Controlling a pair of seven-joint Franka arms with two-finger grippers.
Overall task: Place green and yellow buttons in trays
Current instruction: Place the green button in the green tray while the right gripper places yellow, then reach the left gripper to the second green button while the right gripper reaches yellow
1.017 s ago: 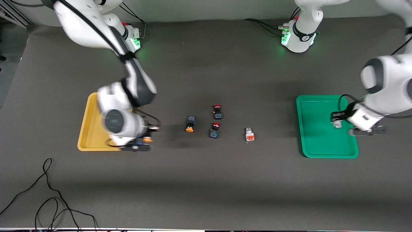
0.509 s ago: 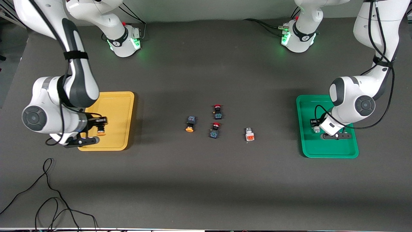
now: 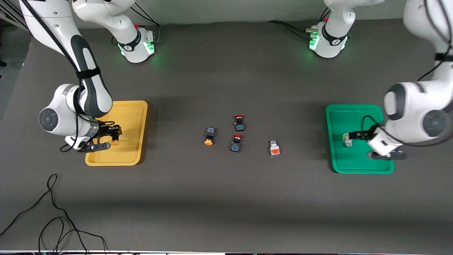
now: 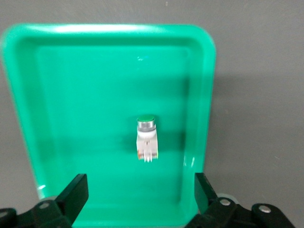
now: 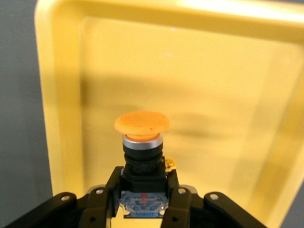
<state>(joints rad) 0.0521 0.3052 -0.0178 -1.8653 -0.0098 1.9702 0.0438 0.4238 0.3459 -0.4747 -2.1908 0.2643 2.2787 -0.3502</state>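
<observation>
Right gripper [image 3: 114, 136] over the yellow tray [image 3: 132, 109], fingers clamped on the dark body of an orange-capped button [image 3: 115, 142]. Right wrist view: orange-capped button [image 5: 142, 124] sits straight ahead between the fingers [image 5: 108, 190], cap pointing out over the yellow tray [image 5: 57, 95]. Cannot tell whether it touches the tray floor.

Left gripper [image 3: 368, 140] over the green tray [image 3: 345, 109], fingers spread wide, holding nothing. Green-tipped button [image 3: 347, 139] lies on the tray floor, at the fingertip end of the gripper in the front view. Left wrist view: green-tipped button [image 4: 146, 138] lies on its side in the middle of the green tray [image 4: 204, 71], clear of both fingertips [image 4: 73, 194], green tip aimed at 12 o'clock in that view.

Mid-table, between the trays: second orange-capped button [image 3: 209, 136], cap toward 6 o'clock in the front view. Two red-capped buttons, one [image 3: 239, 122] farther from the front camera, one [image 3: 236, 143] nearer, caps toward 12 o'clock. White button with orange block [image 3: 274, 147] toward the left arm's end of the table, block at 6 o'clock.

No readable writing on any button or tray. Left arm's wrist blurred in the front view and covers part of the green tray's edge. Right arm hides the yellow tray's outer edge.
</observation>
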